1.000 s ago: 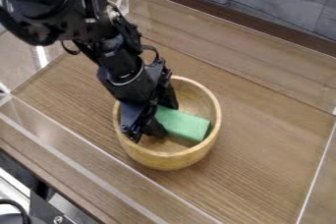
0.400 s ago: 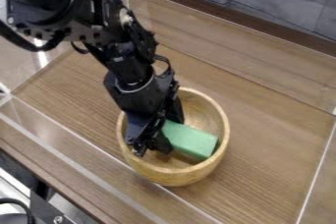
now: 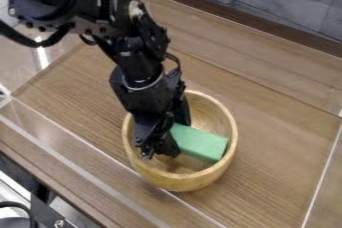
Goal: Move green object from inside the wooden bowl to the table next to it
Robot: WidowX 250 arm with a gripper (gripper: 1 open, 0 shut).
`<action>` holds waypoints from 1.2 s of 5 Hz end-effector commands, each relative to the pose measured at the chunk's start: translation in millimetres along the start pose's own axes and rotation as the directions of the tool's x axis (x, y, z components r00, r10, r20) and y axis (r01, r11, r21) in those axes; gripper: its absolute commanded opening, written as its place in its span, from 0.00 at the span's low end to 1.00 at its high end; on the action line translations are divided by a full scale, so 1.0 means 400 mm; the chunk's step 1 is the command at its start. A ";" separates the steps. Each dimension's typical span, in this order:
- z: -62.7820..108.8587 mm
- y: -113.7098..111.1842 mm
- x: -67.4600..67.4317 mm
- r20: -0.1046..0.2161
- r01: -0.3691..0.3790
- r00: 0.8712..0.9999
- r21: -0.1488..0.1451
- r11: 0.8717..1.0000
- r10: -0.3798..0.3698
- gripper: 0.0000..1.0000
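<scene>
The wooden bowl [image 3: 214,170] sits on the table [image 3: 80,102], right of centre. The green object [image 3: 201,144] lies inside it, tilted, with its right end near the bowl's right wall. My black gripper [image 3: 155,140] reaches down into the left half of the bowl and is shut on the block's left end. One dark finger [image 3: 143,149] sits close against the bowl's inner left wall. The gripper body hides the block's left end and part of the bowl's floor.
Low clear acrylic walls [image 3: 80,172] border the tabletop at the front, left and right. The dark arm [image 3: 80,12] comes in from the upper left. Bare wood-grain surface lies to the bowl's left and behind it.
The gripper, the green block and the bowl have all shifted together a little toward the front right. The block keeps its place against the fingers.
</scene>
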State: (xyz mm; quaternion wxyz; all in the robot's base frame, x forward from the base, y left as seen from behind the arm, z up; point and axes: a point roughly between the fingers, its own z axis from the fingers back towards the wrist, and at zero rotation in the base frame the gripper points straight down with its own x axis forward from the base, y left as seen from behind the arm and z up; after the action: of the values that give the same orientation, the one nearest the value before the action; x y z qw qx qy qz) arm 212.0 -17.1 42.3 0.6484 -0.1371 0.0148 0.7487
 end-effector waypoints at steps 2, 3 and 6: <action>0.008 -0.040 -0.029 0.008 -0.015 1.000 -0.044 0.999 0.015 0.00; 0.012 -0.052 -0.042 0.011 -0.016 1.000 -0.044 0.999 0.017 0.00; 0.024 -0.076 -0.005 -0.001 0.090 0.996 -0.019 0.996 -0.090 0.00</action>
State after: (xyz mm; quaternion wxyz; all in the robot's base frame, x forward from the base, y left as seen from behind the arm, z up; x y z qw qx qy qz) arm 230.0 -14.2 47.5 0.6808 -0.1304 0.0173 0.7206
